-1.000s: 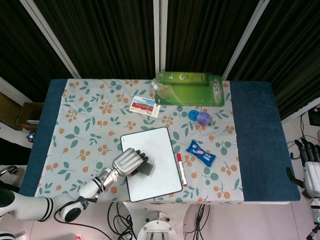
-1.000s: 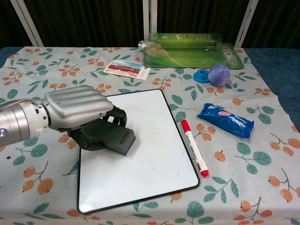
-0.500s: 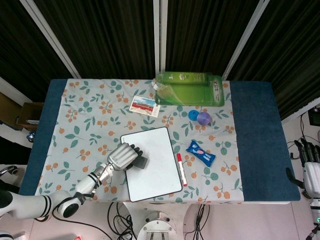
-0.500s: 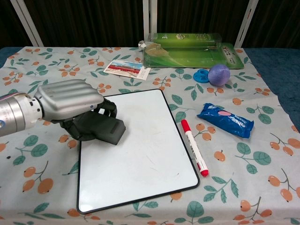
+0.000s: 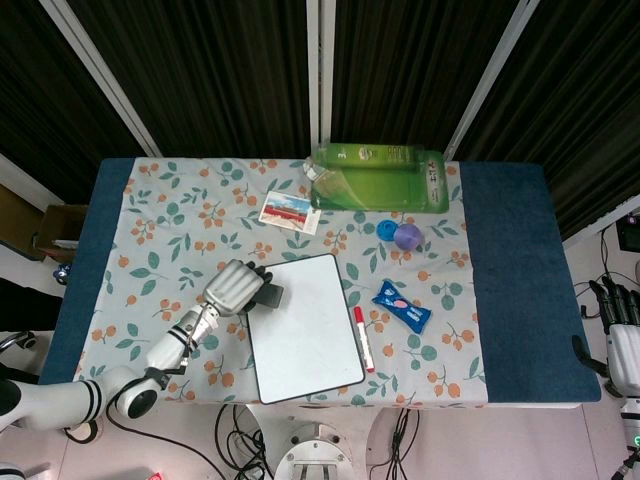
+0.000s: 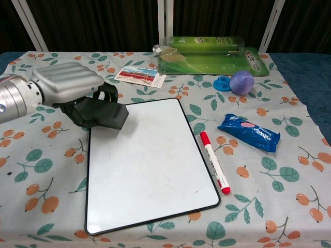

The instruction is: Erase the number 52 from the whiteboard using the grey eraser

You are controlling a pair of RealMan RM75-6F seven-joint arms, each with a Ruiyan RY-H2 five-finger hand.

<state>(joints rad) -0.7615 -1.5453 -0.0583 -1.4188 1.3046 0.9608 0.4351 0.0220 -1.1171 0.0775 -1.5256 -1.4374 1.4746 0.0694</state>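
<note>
The whiteboard [image 5: 310, 330] [image 6: 150, 168] lies on the floral cloth, its white face showing no number, only faint smudges. My left hand [image 5: 232, 287] [image 6: 67, 85] grips the grey eraser [image 5: 270, 296] [image 6: 106, 116] at the board's far left corner, the eraser overlapping the board's edge. My right hand [image 5: 622, 335] hangs off the table's right side in the head view, holding nothing, fingers apart; the chest view does not show it.
A red marker [image 5: 362, 338] [image 6: 214, 163] lies just right of the board. A blue packet [image 5: 401, 306] [image 6: 248, 132], purple ball [image 5: 406, 236] [image 6: 241, 81], green package [image 5: 378, 176] [image 6: 212, 54] and a photo card [image 5: 289, 212] [image 6: 140, 75] lie beyond.
My left hand has slid the eraser from the board's left middle toward the far left corner, partly off the board's edge. The right hand has not moved.
</note>
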